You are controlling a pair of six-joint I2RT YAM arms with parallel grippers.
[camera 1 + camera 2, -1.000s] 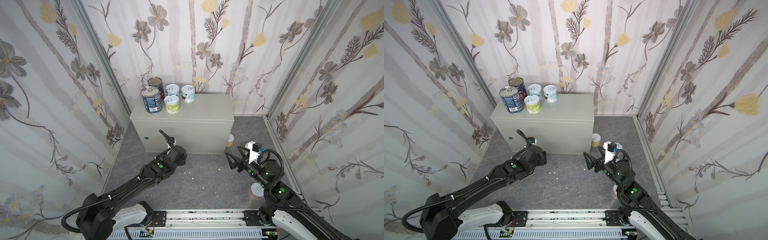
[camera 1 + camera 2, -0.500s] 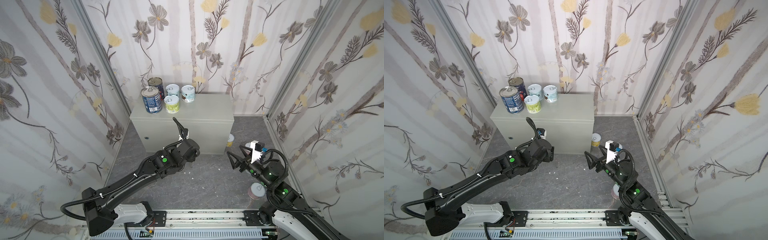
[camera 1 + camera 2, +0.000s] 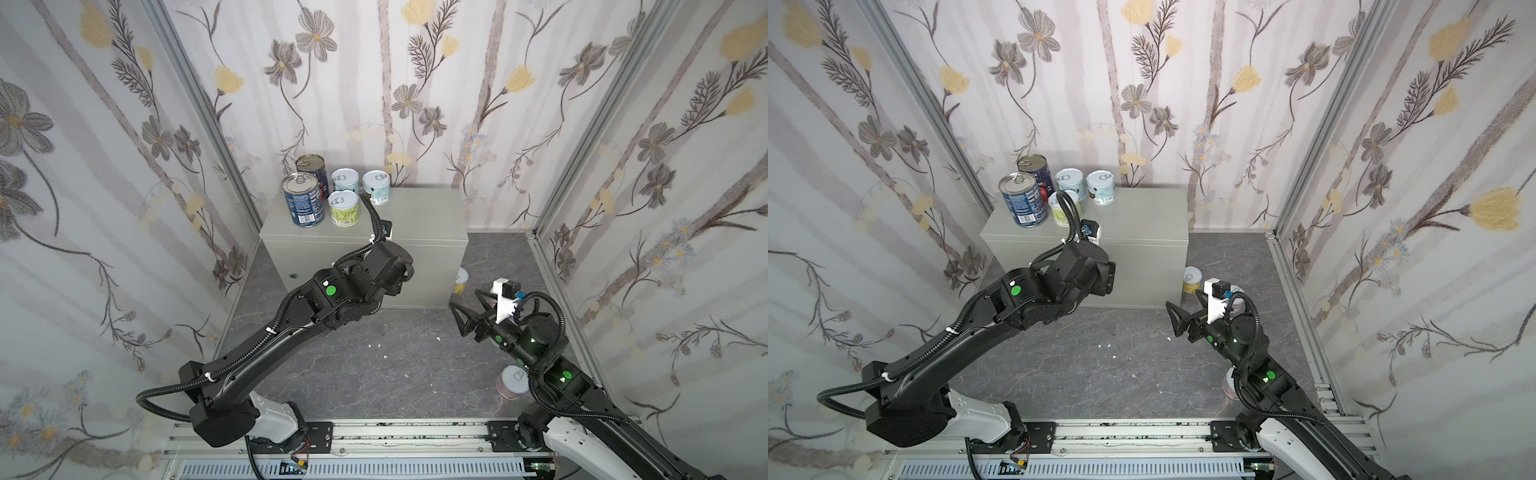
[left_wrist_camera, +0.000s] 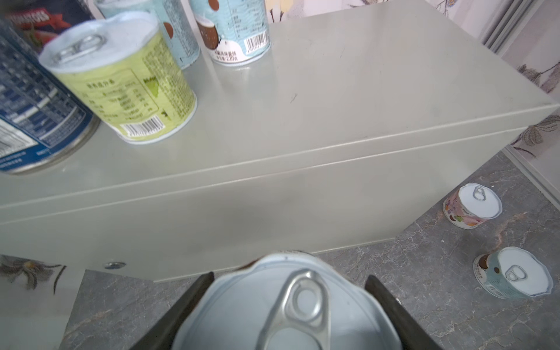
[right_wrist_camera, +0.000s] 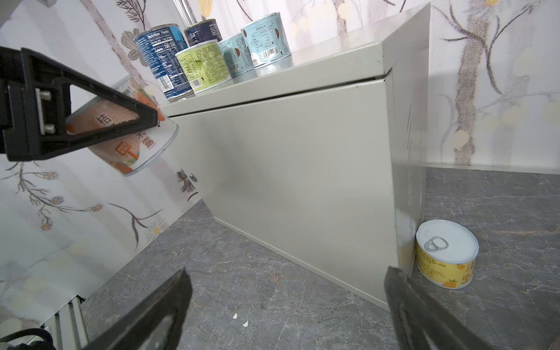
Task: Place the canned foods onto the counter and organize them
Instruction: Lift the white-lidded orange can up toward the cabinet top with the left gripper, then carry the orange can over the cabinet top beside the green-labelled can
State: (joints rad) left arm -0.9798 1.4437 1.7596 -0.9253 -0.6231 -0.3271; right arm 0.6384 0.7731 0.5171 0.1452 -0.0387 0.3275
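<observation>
In the left wrist view my left gripper (image 4: 288, 291) is shut on a short can (image 4: 288, 312) with a pale pull-tab lid. The right wrist view shows that can's orange label (image 5: 136, 148), tilted, level with the top front edge of the grey counter (image 3: 419, 224). Two tall dark blue cans (image 3: 303, 205) and three short cans (image 3: 343, 208) stand on the counter's back left. In both top views the arm hides the left gripper's jaws. My right gripper (image 3: 464, 298) hangs open and holds nothing, low beside the counter's right front corner.
Loose cans stand on the dark floor: a yellow one (image 5: 444, 254) against the counter's right side, a pink one (image 4: 472, 206), a pale blue one (image 4: 512, 272), and one (image 3: 513, 380) by the right arm. Flowered walls close in three sides. A rail (image 3: 395, 432) runs along the front.
My left arm has risen and swung right with the can, from low in front of the counter up to its top front edge. The right arm has barely moved.
</observation>
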